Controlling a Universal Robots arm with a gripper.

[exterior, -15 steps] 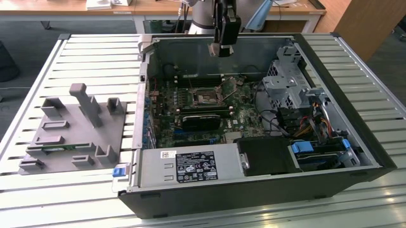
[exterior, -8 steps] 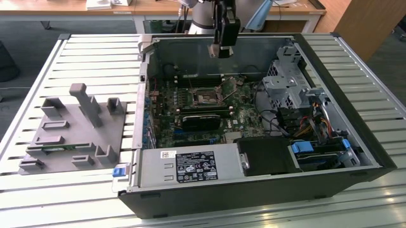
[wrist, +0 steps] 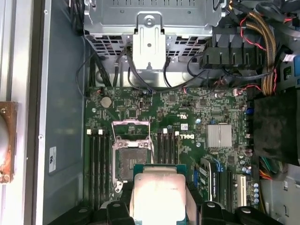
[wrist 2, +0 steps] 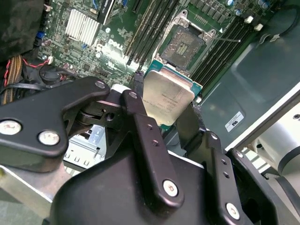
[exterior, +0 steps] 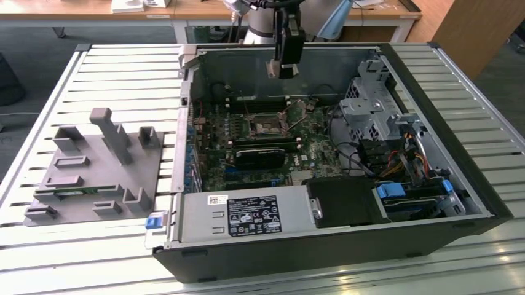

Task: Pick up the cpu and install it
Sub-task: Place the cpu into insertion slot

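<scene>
Silver-topped flat square cpu (wrist 2: 168,96) sits clamped by two opposite edges in my black pincer (wrist 2: 164,112). I have it hanging clear above the green motherboard (wrist: 197,105). The dark square metal-framed socket (wrist: 129,157) lies below, just ahead of the pincer, between long black memory slots (wrist: 96,164).

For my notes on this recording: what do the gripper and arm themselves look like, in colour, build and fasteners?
The gripper is matte black. It has two fingers built from flat linkage bars, pinned at the joints with round silver screw heads, on a rounded black body. In the exterior view, the arm above it is a silver-grey tube.
</scene>
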